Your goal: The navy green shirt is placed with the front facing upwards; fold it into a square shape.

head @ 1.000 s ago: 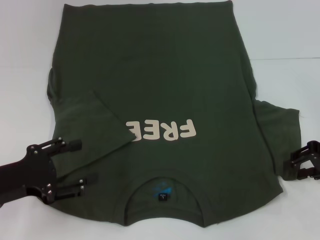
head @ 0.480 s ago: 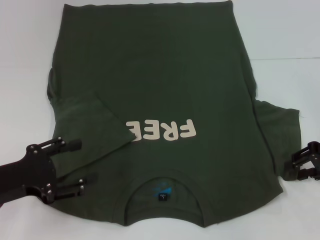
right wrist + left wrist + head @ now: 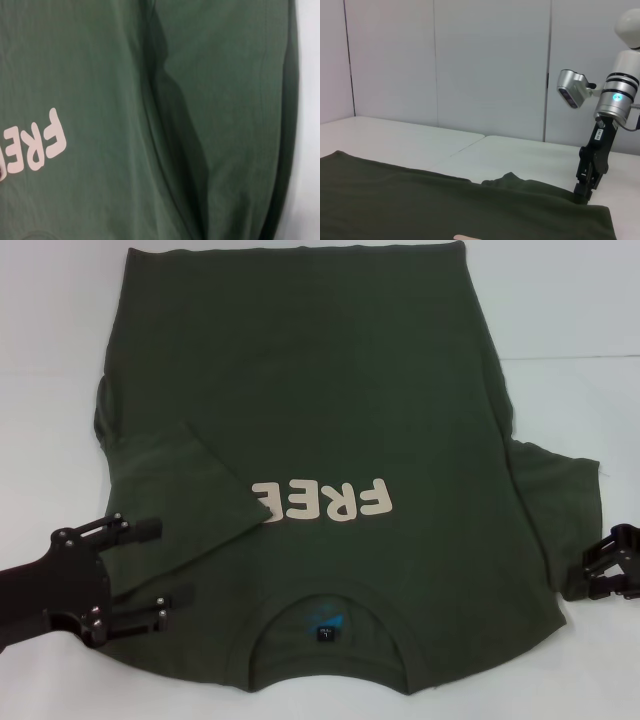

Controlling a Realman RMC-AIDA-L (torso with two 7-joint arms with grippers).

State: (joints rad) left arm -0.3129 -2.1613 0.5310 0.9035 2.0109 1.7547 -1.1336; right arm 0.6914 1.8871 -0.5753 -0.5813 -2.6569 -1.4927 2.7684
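The shirt [image 3: 330, 440] is spread front-up on the table [image 3: 560, 300], its left sleeve already folded inward; the left gripper [image 3: 150, 570] is held wide over that shoulder; the right gripper [image 3: 600, 575], jaws unreadable, is set at the right sleeve [image 3: 565, 500]; that sleeve's fold is judged next, needing a hem pinch.

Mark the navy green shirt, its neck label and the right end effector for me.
navy green shirt [image 3: 320, 370]: head view, plain cloth above the lettering.
neck label [image 3: 326, 633]: head view, tag inside the collar.
right end effector [image 3: 598, 578]: head view, fingertips at the sleeve edge.

Right hand [image 3: 612, 570] slightly farther outward at the sleeve edge.
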